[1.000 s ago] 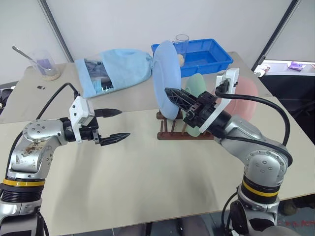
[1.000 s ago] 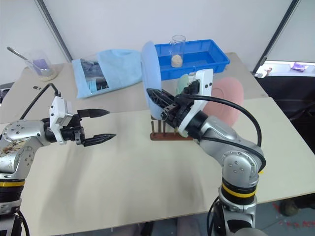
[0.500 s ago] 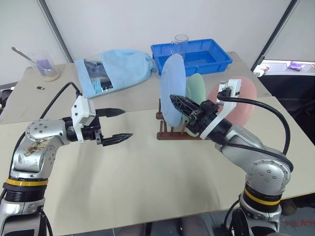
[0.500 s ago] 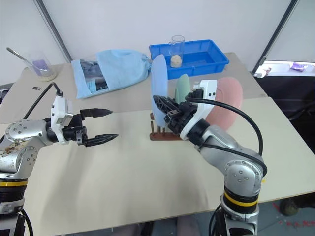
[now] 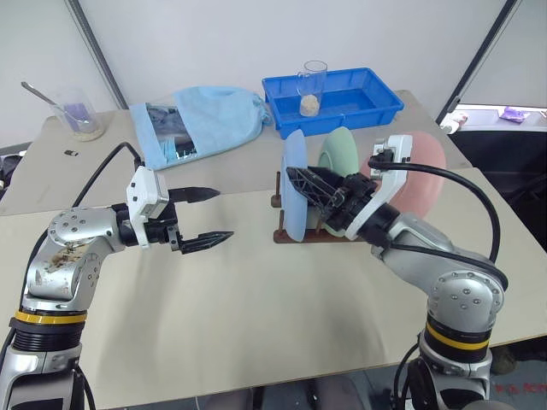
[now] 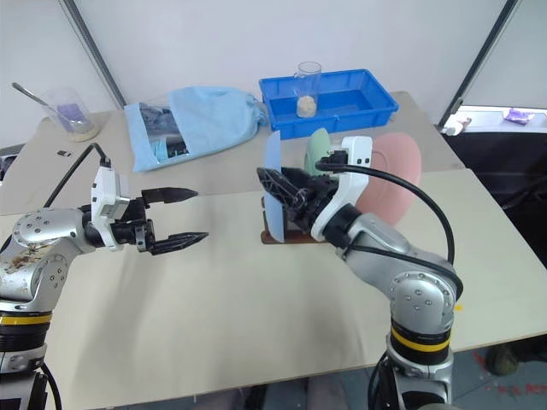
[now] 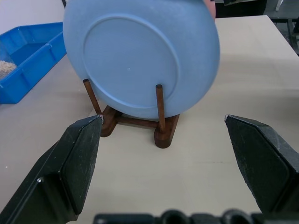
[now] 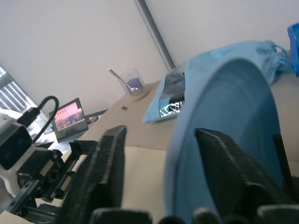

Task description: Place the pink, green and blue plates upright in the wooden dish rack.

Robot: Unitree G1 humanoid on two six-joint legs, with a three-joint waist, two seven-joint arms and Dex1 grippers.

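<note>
Light blue round plastic plate (image 5: 293,195) upright in the dark wooden peg rack (image 7: 140,122)

Right hand (image 5: 309,192) straddles its rim, fingers parted; left hand (image 5: 205,217) open, empty. Plate looks light, stiff, smooth: pinch the rim.

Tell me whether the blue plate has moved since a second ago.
Yes. The blue plate has come down from above the dish rack and now stands upright in it.

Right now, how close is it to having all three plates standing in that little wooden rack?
All three look racked: pink plate, green plate and blue plate stand upright in the wooden dish rack. The right gripper is open beside the blue plate; the open left gripper waits empty. Left: backing the right gripper away.
</note>
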